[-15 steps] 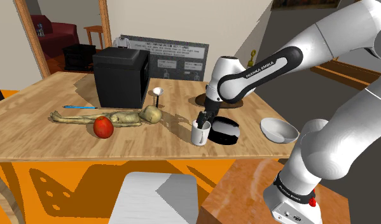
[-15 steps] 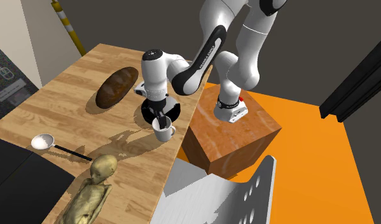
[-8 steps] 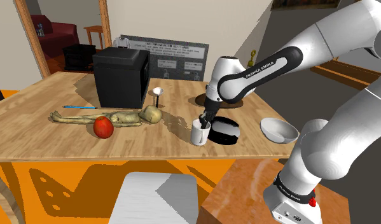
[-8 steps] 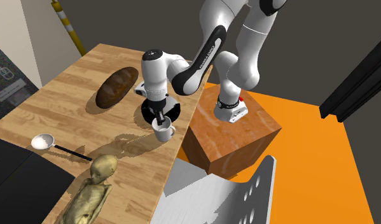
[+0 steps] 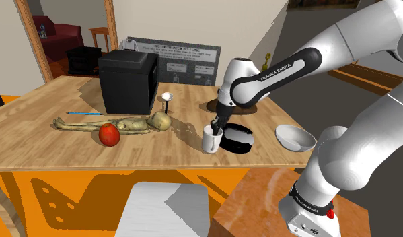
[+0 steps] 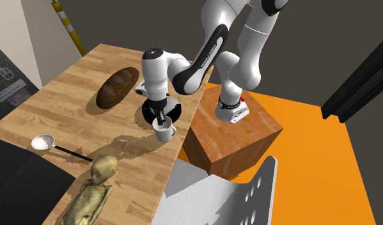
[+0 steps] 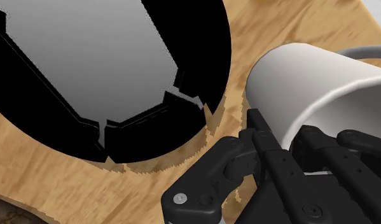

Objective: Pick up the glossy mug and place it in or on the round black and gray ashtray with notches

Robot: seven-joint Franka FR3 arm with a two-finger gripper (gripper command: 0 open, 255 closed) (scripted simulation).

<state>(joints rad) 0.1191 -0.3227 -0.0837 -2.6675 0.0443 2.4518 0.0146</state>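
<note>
A glossy white mug (image 5: 210, 140) stands upright on the wooden table, right beside the round black ashtray (image 5: 237, 137) with a grey inside. My black gripper (image 5: 215, 128) comes down from above and is shut on the mug's rim on the side facing the ashtray. In the second exterior view the mug (image 6: 163, 131) sits near the table's edge, the gripper (image 6: 161, 120) over it and the ashtray (image 6: 175, 110) just behind. In the wrist view one finger is inside the mug (image 7: 322, 76) and one outside, clasping its wall, with the ashtray (image 7: 112, 63) close alongside.
A black box (image 5: 128, 82), a tan mummy-like figure (image 5: 129, 124), a red apple (image 5: 110, 134), a small ladle (image 5: 166, 99) and a blue pen (image 5: 85, 113) lie on the shoulder view's left. A white bowl (image 5: 295, 137) sits right of the ashtray. A bread loaf (image 6: 116, 86) lies beyond it.
The fingers have closed on the mug's rim. The arm's wrist has shifted up very slightly; the mug has hardly moved.
</note>
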